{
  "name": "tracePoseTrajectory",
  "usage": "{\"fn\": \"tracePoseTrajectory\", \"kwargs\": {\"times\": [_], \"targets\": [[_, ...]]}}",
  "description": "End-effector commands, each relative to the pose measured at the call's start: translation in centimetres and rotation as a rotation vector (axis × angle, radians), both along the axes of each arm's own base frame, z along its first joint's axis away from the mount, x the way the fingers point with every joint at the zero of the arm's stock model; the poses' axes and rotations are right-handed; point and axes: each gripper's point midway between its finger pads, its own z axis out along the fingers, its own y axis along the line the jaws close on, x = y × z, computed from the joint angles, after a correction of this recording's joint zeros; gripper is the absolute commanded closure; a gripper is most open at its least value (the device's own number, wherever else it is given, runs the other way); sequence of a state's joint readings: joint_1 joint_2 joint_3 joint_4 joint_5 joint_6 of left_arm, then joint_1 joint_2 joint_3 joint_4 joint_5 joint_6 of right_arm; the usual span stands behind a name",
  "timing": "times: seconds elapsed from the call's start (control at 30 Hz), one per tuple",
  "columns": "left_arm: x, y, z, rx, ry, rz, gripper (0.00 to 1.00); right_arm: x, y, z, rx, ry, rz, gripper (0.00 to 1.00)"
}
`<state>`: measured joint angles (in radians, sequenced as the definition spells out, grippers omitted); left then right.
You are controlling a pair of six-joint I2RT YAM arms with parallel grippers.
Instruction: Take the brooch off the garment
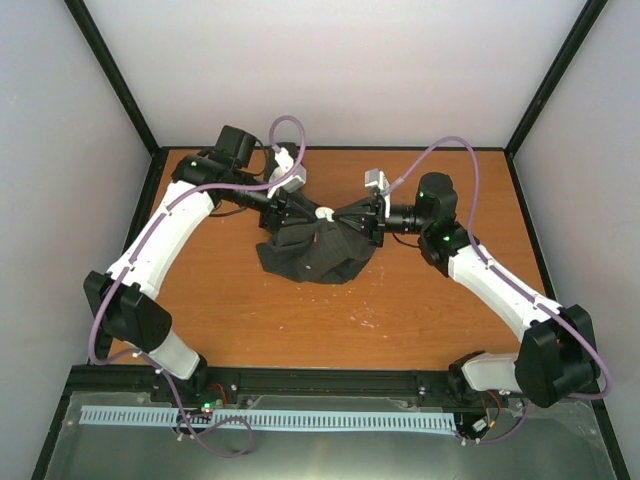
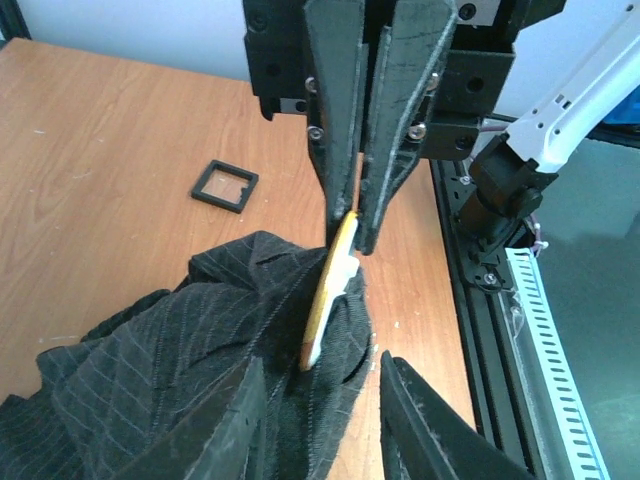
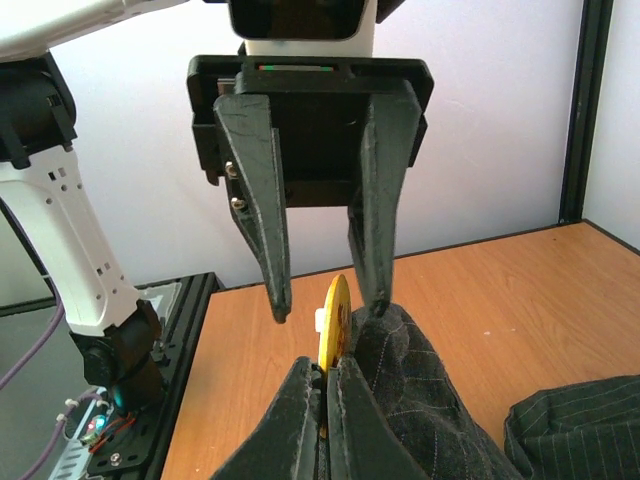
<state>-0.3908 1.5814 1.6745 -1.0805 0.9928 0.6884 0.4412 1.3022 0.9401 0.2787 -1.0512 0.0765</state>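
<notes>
The garment [image 1: 310, 255], a dark pinstriped cloth, hangs bunched over the middle of the table. The brooch [image 3: 338, 310] is a small golden-yellow disc with a white back, standing on edge at the cloth's top fold. My right gripper [image 3: 326, 365] is shut on the brooch's edge. The left wrist view shows the brooch [image 2: 335, 275] held in the right gripper [image 2: 352, 232] from above. My left gripper [image 2: 320, 362] is open, its fingers astride the brooch and the raised fold of garment [image 2: 180, 350]. From above, both grippers meet tip to tip: left gripper [image 1: 303, 212], right gripper [image 1: 345, 217].
A small black square tray [image 2: 224, 186] lies on the wooden table beyond the garment. A black rail [image 1: 330, 380] runs along the near edge. Grey walls with black posts close in the back and sides.
</notes>
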Motion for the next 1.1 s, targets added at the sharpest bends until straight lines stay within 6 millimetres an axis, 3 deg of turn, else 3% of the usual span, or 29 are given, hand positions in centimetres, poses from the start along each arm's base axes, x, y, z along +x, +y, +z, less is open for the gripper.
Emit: {"fn": "tracePoseTrajectory", "kwargs": {"times": [0.0,0.27,0.43,0.6,0.7,0.8,0.93,1.03,1.07], "targets": [[-1.6,-0.7,0.6,-0.019,0.002,-0.059,0.68,0.0,0.2,1.8,0.030,-0.033,0.009,0.97],[-1.1,-1.1,0.5,-0.010,0.006,-0.035,0.78,0.4,0.3,1.6,0.030,-0.014,0.002,0.97],[-1.7,-1.5,0.0,0.008,0.019,-0.060,0.89,0.9,0.3,1.7,0.025,-0.013,-0.023,0.97],[-2.7,-1.7,-0.8,0.033,0.024,-0.095,0.91,2.2,0.5,1.5,0.014,0.015,-0.068,0.97],[-2.2,-1.7,-0.9,0.056,0.002,-0.075,0.99,2.5,0.5,1.4,0.006,0.021,-0.084,0.98],[-1.7,-1.5,-0.5,0.064,-0.019,-0.044,0.99,2.5,0.4,1.0,-0.003,0.027,-0.089,0.97],[-0.9,-1.8,0.7,0.049,0.010,0.012,0.99,3.5,0.1,0.7,-0.010,0.051,-0.158,0.66],[-0.4,-2.2,1.8,0.033,0.060,0.052,0.99,4.4,-0.7,1.5,0.055,0.064,-0.244,0.32],[-0.2,-2.3,2.0,0.026,0.075,0.066,0.99,4.5,-1.0,1.9,0.084,0.065,-0.262,0.28]]}}
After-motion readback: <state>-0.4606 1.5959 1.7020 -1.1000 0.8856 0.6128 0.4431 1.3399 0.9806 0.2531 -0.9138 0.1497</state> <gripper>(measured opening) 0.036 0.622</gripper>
